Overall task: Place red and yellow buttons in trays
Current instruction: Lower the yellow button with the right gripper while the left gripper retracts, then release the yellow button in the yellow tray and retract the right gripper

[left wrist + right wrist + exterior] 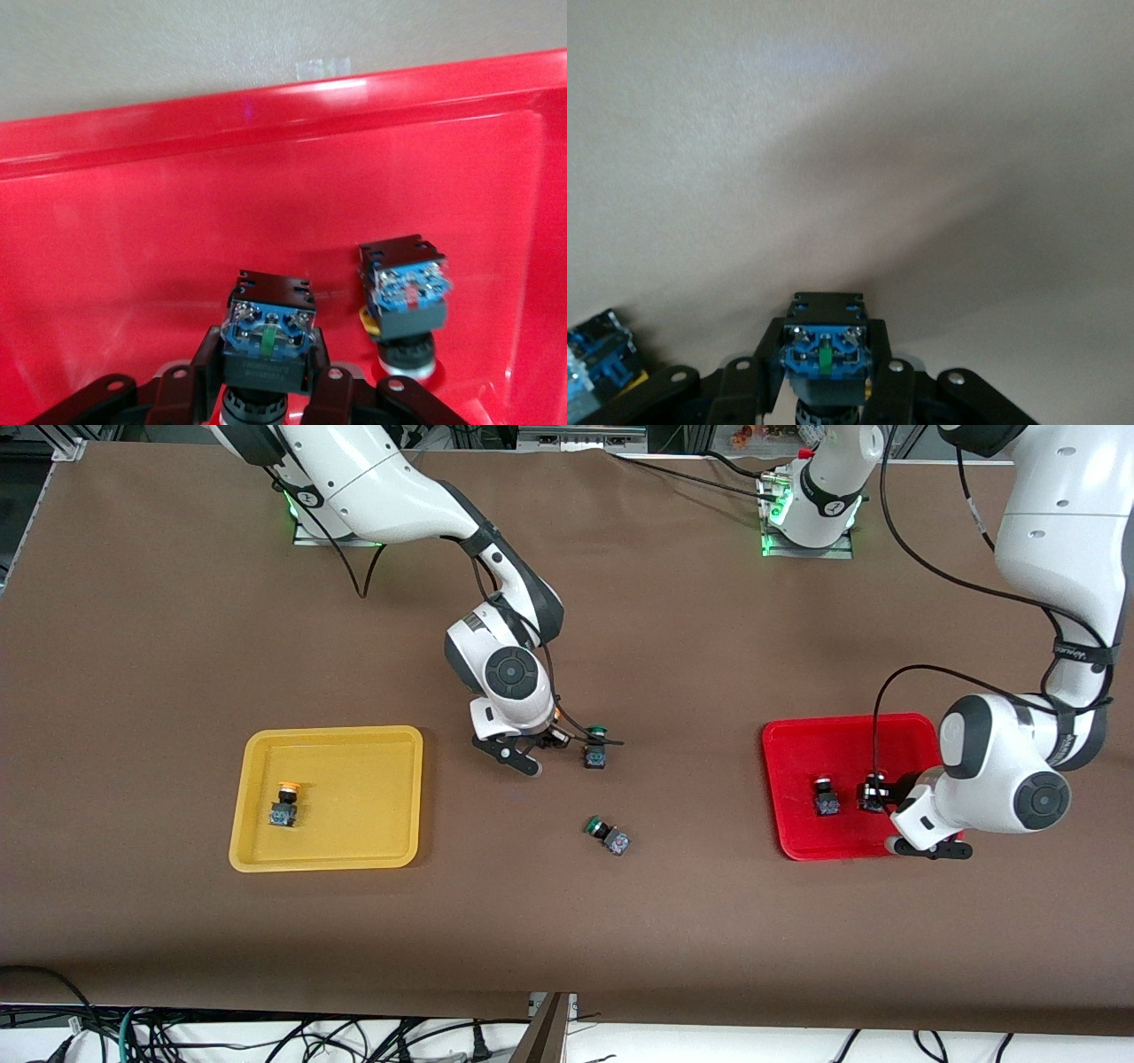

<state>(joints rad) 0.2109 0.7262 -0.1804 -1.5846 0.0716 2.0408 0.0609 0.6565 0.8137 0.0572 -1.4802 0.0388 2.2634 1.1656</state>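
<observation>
My left gripper is over the red tray, shut on a black-and-blue button held low over the tray floor; its cap is hidden. A second button stands in the tray beside it and shows in the left wrist view. My right gripper is low over the table's middle, shut on a button with an orange bit showing. The yellow tray holds one yellow-capped button.
One green-capped switch stands right beside my right gripper, toward the left arm's end; its body shows in the right wrist view. Another green-capped switch lies on its side, nearer the front camera. The table is brown cloth.
</observation>
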